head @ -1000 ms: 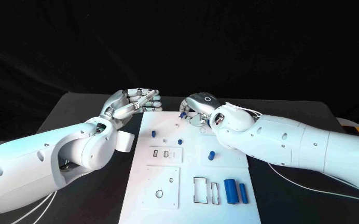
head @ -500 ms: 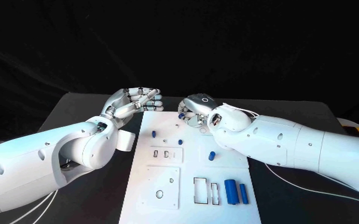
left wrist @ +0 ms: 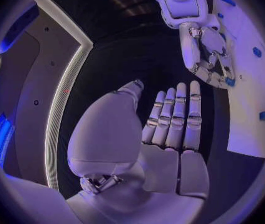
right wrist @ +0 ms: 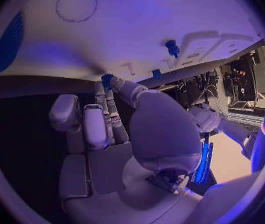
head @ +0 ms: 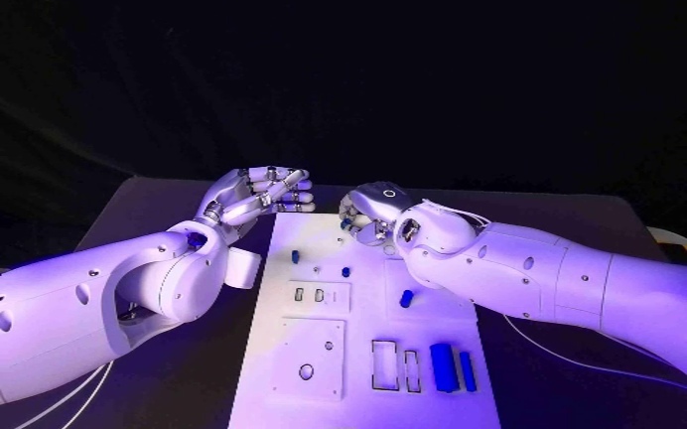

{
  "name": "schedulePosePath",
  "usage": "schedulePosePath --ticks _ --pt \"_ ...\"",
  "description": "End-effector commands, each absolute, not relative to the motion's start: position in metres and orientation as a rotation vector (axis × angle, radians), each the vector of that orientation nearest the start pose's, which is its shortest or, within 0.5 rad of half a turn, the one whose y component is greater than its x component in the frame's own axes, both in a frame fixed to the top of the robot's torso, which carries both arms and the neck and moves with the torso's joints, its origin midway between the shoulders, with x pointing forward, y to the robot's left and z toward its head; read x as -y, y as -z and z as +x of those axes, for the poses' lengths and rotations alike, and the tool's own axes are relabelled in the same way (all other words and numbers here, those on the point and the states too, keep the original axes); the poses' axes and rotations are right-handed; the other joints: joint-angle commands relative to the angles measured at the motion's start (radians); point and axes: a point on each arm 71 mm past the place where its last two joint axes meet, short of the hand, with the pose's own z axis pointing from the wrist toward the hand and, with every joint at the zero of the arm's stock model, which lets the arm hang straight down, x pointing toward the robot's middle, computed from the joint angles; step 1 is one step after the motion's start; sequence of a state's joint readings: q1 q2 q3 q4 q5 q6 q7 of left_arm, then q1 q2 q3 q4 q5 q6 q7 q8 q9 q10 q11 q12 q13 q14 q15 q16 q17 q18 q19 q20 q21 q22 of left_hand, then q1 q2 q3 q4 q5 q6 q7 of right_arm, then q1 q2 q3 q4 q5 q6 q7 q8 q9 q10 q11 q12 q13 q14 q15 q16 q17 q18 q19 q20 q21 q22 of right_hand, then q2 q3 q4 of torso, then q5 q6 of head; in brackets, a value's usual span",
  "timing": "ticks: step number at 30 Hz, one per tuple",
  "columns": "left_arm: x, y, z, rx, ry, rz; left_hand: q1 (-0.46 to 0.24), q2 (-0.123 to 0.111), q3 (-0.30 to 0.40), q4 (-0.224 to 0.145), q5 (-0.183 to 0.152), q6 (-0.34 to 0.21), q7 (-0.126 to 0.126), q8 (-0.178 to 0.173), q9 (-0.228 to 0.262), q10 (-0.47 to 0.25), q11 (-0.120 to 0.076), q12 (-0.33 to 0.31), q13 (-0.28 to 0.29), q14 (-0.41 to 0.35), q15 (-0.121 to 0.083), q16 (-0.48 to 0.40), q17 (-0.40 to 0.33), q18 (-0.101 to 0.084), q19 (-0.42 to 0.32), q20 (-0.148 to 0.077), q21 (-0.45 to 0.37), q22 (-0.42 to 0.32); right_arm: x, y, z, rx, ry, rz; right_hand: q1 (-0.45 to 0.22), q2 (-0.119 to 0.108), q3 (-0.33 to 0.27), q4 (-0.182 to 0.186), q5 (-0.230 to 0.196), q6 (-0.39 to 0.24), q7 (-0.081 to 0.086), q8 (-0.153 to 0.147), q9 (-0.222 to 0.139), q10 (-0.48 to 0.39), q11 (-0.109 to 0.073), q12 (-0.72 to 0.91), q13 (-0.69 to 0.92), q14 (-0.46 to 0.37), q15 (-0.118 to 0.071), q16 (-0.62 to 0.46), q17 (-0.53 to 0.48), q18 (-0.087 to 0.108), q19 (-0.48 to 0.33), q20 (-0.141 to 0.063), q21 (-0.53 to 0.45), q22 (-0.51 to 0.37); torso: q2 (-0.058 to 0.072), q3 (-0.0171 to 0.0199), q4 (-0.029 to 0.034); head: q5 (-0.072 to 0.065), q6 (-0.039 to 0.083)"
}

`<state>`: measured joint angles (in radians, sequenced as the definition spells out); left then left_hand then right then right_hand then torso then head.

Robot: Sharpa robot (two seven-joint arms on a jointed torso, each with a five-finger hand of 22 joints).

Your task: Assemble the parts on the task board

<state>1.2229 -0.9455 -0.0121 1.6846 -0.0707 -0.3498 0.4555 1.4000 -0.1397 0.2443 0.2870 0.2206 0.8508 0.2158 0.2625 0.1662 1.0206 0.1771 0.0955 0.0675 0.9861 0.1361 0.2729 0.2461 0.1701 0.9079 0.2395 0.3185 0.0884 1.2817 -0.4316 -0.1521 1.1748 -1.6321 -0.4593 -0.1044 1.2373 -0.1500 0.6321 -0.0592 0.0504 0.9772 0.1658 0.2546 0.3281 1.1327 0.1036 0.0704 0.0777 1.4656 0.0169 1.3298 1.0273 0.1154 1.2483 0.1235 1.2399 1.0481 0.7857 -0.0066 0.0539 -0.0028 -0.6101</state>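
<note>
The board (head: 365,350) lies lengthwise in the middle of the table (head: 573,215), with both hands at its far end. The left hand (head: 262,191) hovers just off the board's far left corner; the left wrist view shows its fingers (left wrist: 177,115) straight, side by side, and holding nothing. The right hand (head: 369,215) is over the far end of the board, fingers curled downward. The head view shows a bit of blue at its fingertips, the right wrist view shows a small blue part (right wrist: 107,79) pinched at the fingertips (right wrist: 115,84), close to the board's surface, and the left wrist view catches a blue part (left wrist: 230,81) at the same fingertips from the other side. Other parts sit on the board: two small pegs (head: 295,255) and (head: 345,272) near the far end, a stub (head: 405,298) mid-board, and two longer blocks (head: 443,366) at the near right beside rectangular slots (head: 385,364).
</note>
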Motion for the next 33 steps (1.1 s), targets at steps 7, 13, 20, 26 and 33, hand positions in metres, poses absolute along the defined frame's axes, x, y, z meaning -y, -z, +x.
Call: schedulePosePath --ticks 7,13,20,26,33 --pt "-0.211 0.137 0.465 -1.341 1.641 -0.962 -0.005 0.007 -0.006 0.000 -0.002 -0.007 0.024 -0.005 -0.001 -0.003 0.008 -0.007 -0.001 -0.006 0.002 -0.005 0.001 0.013 0.006 0.004 -0.003 -0.001 0.087 0.183 0.530 -1.453 -0.582 -0.417 -0.008 -0.056 -0.084 0.001 0.008 -0.123 0.024 -0.067 -0.013 -0.168 0.030 0.009 -0.010 -0.034 0.032 -0.049 -0.105 0.026 -0.116 0.026 -0.123 -0.149 -0.001 0.0002 -0.0020 0.001 0.000" --pt "-0.213 0.137 0.465 -1.340 1.637 -0.963 -0.005 0.007 -0.007 0.001 -0.003 -0.007 0.024 -0.006 -0.001 -0.003 0.008 -0.007 -0.001 -0.006 0.002 -0.006 0.001 0.013 0.006 0.004 -0.003 -0.001 0.110 0.178 0.517 -1.433 -0.596 -0.386 0.001 -0.050 -0.105 0.003 0.013 -0.105 0.026 -0.058 -0.005 -0.158 0.029 0.038 -0.005 -0.028 0.031 -0.041 -0.099 0.025 -0.106 0.024 -0.121 -0.140 -0.003 0.0015 -0.0040 0.002 0.002" --pt "-0.217 0.137 0.466 -1.337 1.634 -0.969 -0.005 0.007 -0.007 0.001 -0.003 -0.007 0.024 -0.006 -0.001 -0.003 0.008 -0.008 -0.001 -0.006 0.003 -0.007 0.002 0.013 0.005 0.004 -0.004 -0.002 0.157 0.158 0.503 -1.429 -0.632 -0.228 -0.028 -0.047 -0.125 0.042 0.068 -0.070 0.022 -0.047 0.004 -0.049 0.013 0.126 0.014 -0.009 0.019 -0.016 -0.068 0.010 -0.047 0.013 -0.075 -0.066 -0.010 0.0043 -0.0181 0.008 0.005" --pt "-0.218 0.138 0.466 -1.338 1.634 -0.971 -0.005 0.007 -0.007 0.001 -0.003 -0.007 0.024 -0.006 -0.001 -0.003 0.008 -0.008 -0.001 -0.006 0.003 -0.007 0.002 0.013 0.005 0.004 -0.004 -0.002 0.195 0.152 0.497 -1.544 -0.639 -0.042 -0.033 -0.081 -0.166 0.053 0.087 -0.102 -0.001 -0.059 0.005 0.127 -0.026 0.273 0.097 0.008 -0.014 0.019 -0.009 -0.005 0.009 -0.009 -0.018 0.017 -0.017 0.0073 -0.0271 0.006 0.006" --pt "-0.219 0.138 0.467 -1.341 1.634 -0.973 -0.006 0.007 -0.009 0.001 -0.003 -0.008 0.024 -0.007 -0.001 -0.003 0.008 -0.009 -0.001 -0.007 0.003 -0.008 0.003 0.013 0.005 0.004 -0.005 -0.003 0.220 0.158 0.500 -1.689 -0.594 0.025 0.059 -0.025 -0.418 0.145 0.117 -0.248 0.011 0.066 0.085 -0.035 -0.014 1.006 0.766 0.048 -0.004 0.140 0.221 -0.034 0.098 -0.005 0.085 0.179 -0.020 0.0123 -0.0349 0.008 0.002"
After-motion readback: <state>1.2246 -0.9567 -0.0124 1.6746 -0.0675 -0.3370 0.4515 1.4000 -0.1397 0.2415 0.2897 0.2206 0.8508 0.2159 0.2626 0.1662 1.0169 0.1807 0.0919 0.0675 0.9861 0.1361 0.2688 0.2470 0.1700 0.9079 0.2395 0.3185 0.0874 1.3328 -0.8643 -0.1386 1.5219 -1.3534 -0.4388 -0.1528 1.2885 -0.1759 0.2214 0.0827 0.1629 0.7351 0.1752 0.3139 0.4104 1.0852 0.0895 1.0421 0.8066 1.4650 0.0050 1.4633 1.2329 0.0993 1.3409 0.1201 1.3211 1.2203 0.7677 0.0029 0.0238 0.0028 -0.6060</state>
